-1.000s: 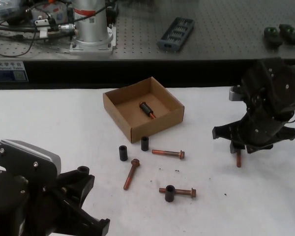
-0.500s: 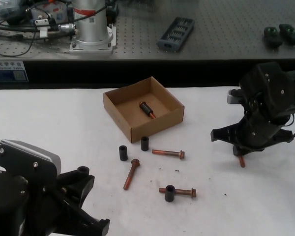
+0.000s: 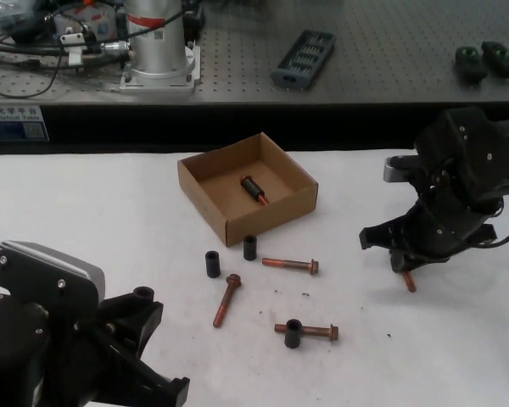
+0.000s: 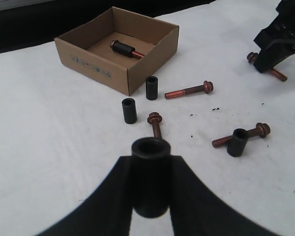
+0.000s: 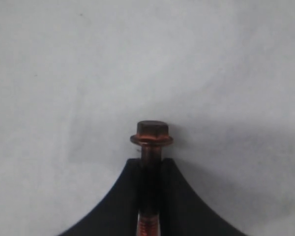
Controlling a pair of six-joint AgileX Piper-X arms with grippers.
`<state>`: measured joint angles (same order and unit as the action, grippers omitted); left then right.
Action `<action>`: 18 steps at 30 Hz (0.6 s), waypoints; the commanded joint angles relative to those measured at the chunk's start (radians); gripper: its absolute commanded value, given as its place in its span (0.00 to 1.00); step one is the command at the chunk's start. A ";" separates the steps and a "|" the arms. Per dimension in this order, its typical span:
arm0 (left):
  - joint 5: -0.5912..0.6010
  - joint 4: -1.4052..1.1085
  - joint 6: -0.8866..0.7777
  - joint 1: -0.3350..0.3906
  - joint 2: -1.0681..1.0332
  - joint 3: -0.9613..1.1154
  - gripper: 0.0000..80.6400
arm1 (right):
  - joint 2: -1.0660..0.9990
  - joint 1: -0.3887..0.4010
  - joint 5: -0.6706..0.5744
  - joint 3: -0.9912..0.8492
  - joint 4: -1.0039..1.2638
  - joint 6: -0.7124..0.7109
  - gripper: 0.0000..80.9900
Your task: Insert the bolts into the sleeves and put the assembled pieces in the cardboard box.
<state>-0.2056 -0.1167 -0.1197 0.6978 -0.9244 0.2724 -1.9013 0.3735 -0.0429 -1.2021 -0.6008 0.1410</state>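
Here, the pairing we care about is split between the two arms. The left gripper [image 4: 150, 166] is clamped on a black sleeve [image 4: 150, 189] at the near left of the white bench cover [image 3: 85, 212]. The sleeve's open bore faces up and forward, out past the fingertips. The right gripper [image 5: 150, 164] is closed on a copper-coloured bolt [image 5: 151, 133] low over the cover on the right. It is well apart from the left gripper and farther from the camera.

In the right wrist view the hex head sticks out beyond the fingertips, and the shank runs back between the fingers. In the high view the bolt hangs from the gripper tilted off vertical, its lower end close to the cover; we cannot tell whether it touches.

So from the sleeve the bolt lies to the right and ahead, and we judge the two axes are far from lined up. Since the head leads, we think the threaded end must be turned toward the bore before the two can be brought together.

Between the arms lie two upright loose sleeves [image 3: 213, 264], two loose bolts [image 3: 290, 265], and a bolt lying just behind a third upright sleeve [image 3: 305, 331]. The cardboard box [image 3: 276, 218] sits beyond them with one assembled piece [image 3: 254, 187] inside. By our reckoning, most of the job remains.
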 commanded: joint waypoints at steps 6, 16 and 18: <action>-0.024 -0.021 -0.009 0.004 0.009 0.003 0.01 | 0.245 0.065 -0.049 0.175 0.203 -0.066 0.07; -0.020 -0.313 -0.009 0.004 0.011 -0.109 0.01 | 0.658 0.130 -0.086 0.565 0.632 0.035 0.07; 0.005 -0.385 -0.009 0.004 0.011 -0.139 0.01 | 0.724 0.130 -0.086 0.625 0.686 0.047 0.07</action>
<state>-0.2153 -0.3656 -0.1197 0.6978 -0.9217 0.1698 -1.2823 0.5021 -0.1204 -0.6600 -0.0319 0.1587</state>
